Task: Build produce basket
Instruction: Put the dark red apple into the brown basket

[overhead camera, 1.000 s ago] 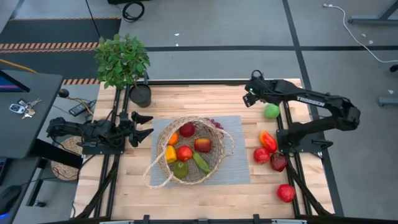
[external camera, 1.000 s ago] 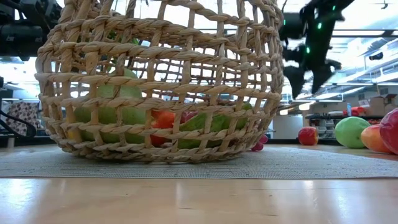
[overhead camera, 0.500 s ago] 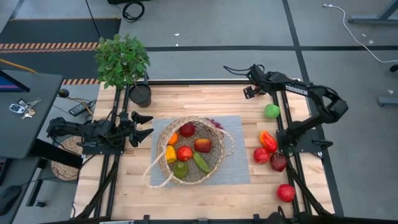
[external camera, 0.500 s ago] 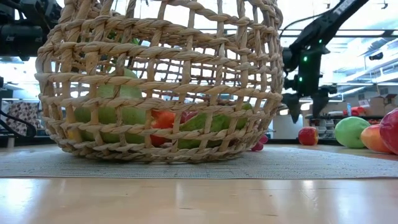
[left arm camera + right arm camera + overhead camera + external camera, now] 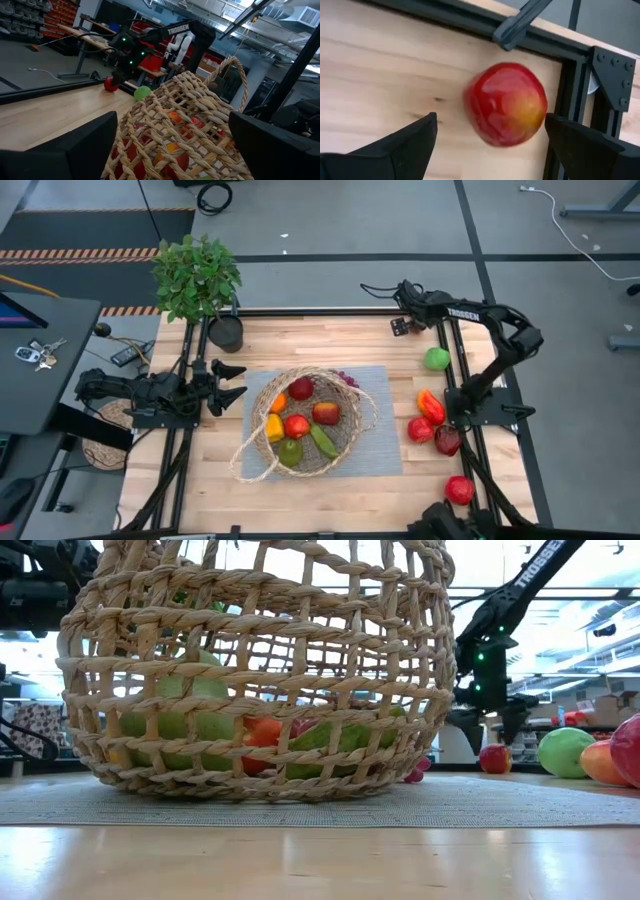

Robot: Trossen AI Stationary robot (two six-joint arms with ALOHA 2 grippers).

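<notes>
Right gripper is seen at the far edge of the counter, near its far right corner, with its fingers spread wide and nothing held. Between the fingers, on the bare wood just beside the black frame rail, a red apple is framed in the right wrist view; no contact with either finger can be made out.

The apple is judged to be a light, hard, smooth toy with a glossy skin. It is likely to roll or squirt out if pinched off-centre. It would best be taken across its widest part, with the fingers squarely on opposite sides and only moderate pressure.

Further along the right edge, a green apple, a red and yellow pepper and three more red fruits lie loose.

At the middle of the counter, on a grey mat, the basket already holds several pieces. Its open weave is judged stiff but light, so fruit should be lowered in, not dropped.

At the left edge, the left gripper is parked with its fingers parted and empty.
</notes>
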